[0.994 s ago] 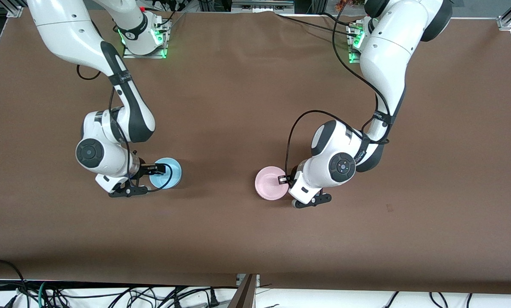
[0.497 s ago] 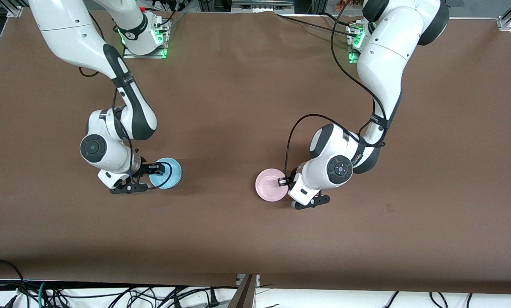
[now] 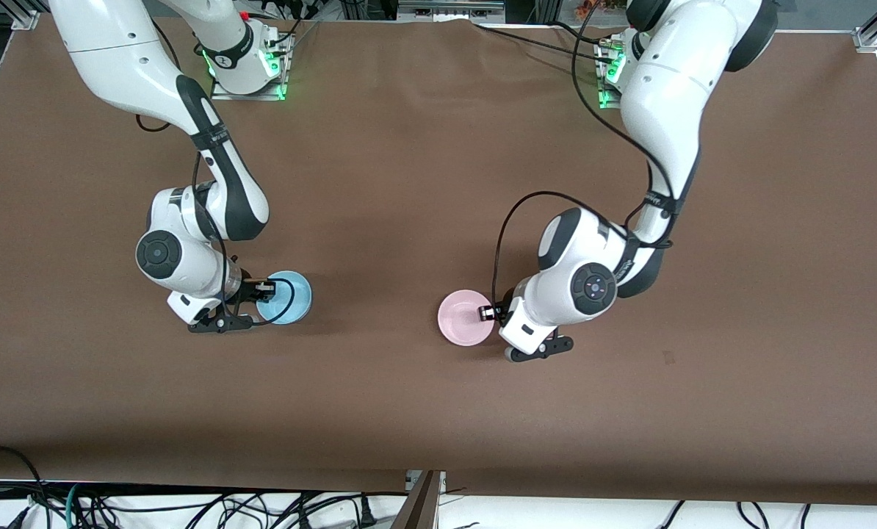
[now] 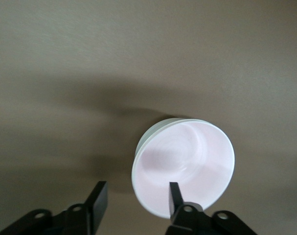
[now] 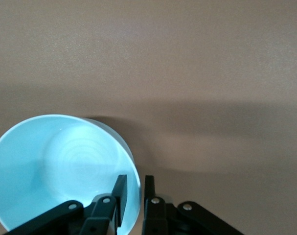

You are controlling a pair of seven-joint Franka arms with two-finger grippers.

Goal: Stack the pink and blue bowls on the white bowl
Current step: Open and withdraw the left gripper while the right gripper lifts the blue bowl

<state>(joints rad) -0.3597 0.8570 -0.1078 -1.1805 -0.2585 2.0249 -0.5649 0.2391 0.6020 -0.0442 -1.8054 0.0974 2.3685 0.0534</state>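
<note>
Right gripper (image 5: pixel 131 193): fingers closing on the rim of the light sky-blue round plastic bowl (image 3: pixel 284 297), toward the right arm's end of the brown table (image 3: pixel 409 184).
Left gripper (image 4: pixel 136 200): fingers apart, one inside the pale pink round plastic bowl (image 3: pixel 466 316), toward the left arm's end.

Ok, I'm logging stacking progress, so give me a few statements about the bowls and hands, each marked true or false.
1. The right hand is closing on the blue bowl's rim. True.
2. The left hand is shut on the pink bowl. False: its fingers are open, straddling the rim.
3. The pink bowl sits inside the blue bowl. False: they are apart, with the pink bowl toward the left arm's end of the table.
4. No white bowl is in view. True.
</note>
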